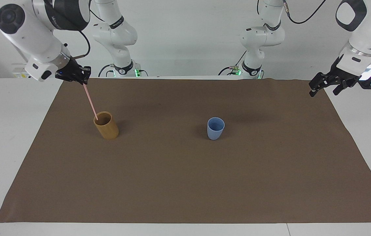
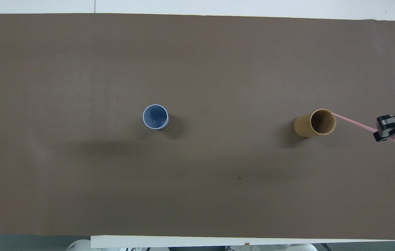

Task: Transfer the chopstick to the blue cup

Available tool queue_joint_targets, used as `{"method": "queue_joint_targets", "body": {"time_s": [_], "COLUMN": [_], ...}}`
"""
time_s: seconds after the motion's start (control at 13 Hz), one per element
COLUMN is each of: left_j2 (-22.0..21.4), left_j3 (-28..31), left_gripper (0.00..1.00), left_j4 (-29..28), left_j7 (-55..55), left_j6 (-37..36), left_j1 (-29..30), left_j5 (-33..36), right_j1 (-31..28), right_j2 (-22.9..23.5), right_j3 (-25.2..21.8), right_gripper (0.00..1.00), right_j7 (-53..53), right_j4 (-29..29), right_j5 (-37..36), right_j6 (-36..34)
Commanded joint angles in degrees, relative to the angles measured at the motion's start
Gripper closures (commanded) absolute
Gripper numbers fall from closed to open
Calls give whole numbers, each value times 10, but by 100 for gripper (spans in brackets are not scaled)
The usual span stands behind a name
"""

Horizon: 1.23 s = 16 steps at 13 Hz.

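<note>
My right gripper [image 1: 81, 76] is raised over the brown mat's [image 1: 185, 183] edge at the right arm's end of the bench, fingers clamped on the chopstick [image 1: 90, 100]. The chopstick slants down, its lower tip at the tan cup's [image 1: 106, 126] rim. The blue cup [image 1: 215, 128] stands mid-mat. My left gripper [image 1: 325, 86] waits over the opposite mat edge, fingers spread wide, empty.

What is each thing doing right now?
Thin pale-pink chopstick: tilted, gripped at top, lower tip at tan cup's rim.
Small light-blue cup: upright, empty.
Tan-orange cylindrical cup: upright.
Right gripper: shut on chopstick.
Left gripper: open, empty, waiting.
</note>
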Motion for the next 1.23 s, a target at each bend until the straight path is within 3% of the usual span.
{"method": "queue_joint_targets", "body": {"time_s": [0.0,0.15,0.46,0.77,0.92,1.15], "left_j2": [-1,-1,-1,-1,-1,-1], "left_j3": [2,2,2,2,2,2], "left_gripper": [0,0,0,0,0,0], "left_j4": [-1,0,-1,-1,-1,-1], "left_j7": [-2,-2,-2,-2,-2,-2], "left_j6": [-8,-8,-8,-9,-9,-9], "left_j1": [-4,-4,-4,-4,-4,-4], "left_j5": [7,7,7,7,7,7], "right_j1": [63,96,222,321,355,364], "right_j2": [39,44,31,102,135,143], "right_j3": [9,9,12,12,12,12], "right_gripper": [100,100,100,100,100,100], "right_j7": [-7,2,88,202,229,230], "right_j4": [98,90,9,-2,2,-5], "right_j5": [17,136,207,211,207,205], "right_j6": [-57,-13,125,295,322,325]}}
